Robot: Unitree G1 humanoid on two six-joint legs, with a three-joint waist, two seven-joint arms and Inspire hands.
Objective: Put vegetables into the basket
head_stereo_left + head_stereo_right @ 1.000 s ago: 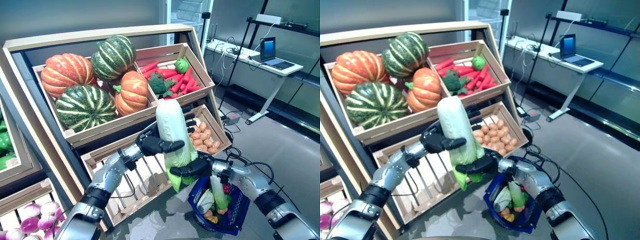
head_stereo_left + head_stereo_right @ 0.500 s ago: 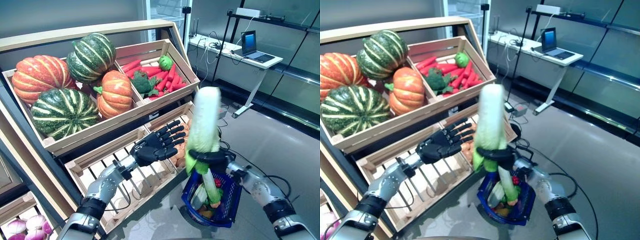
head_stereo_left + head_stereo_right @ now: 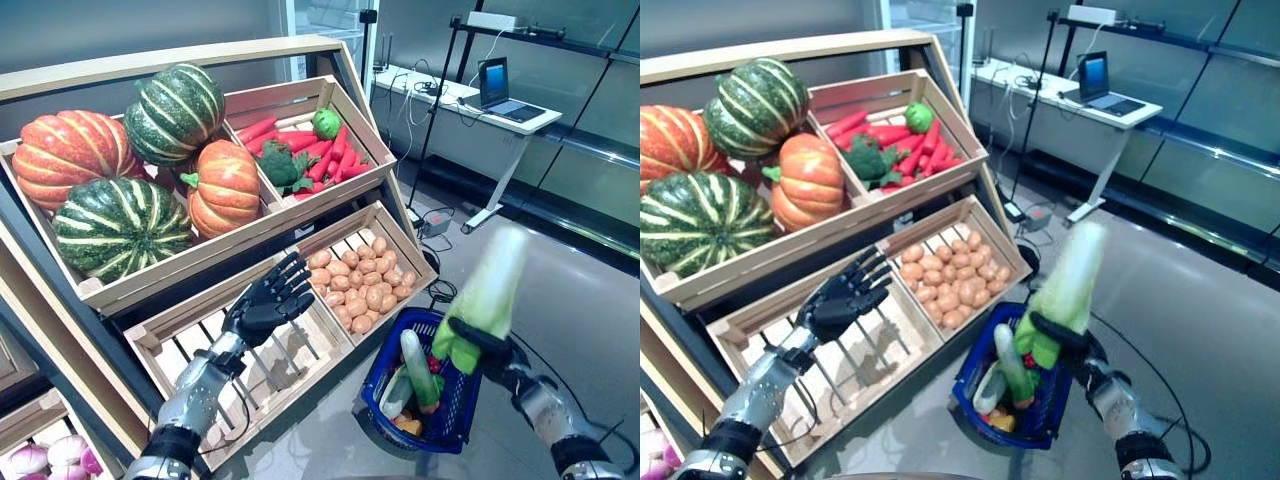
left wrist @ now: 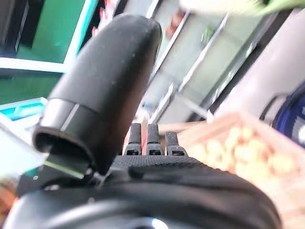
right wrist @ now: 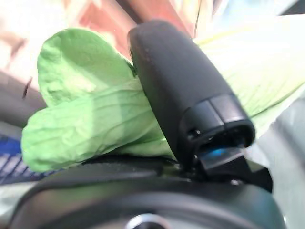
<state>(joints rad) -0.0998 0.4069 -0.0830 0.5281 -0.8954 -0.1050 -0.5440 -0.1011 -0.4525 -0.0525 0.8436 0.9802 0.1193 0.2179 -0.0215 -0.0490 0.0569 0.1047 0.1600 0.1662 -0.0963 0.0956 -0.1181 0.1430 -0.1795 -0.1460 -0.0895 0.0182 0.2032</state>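
Observation:
My right hand is shut on a long pale-green cabbage, thumb wrapped over its leafy end. It holds the cabbage tilted above the right rim of the blue basket, which stands on the floor and holds a cucumber and other vegetables. My left hand hovers open, fingers spread, over the empty slatted crate, left of the basket.
A wooden stand holds pumpkins and striped squashes in the upper left crate, carrots and broccoli beside them, potatoes in the lower crate. A desk with a laptop stands far right.
My right hand has swung the cabbage right and down, from over the potato crate to above the basket's right side. My left hand has drawn back left over the empty crate.

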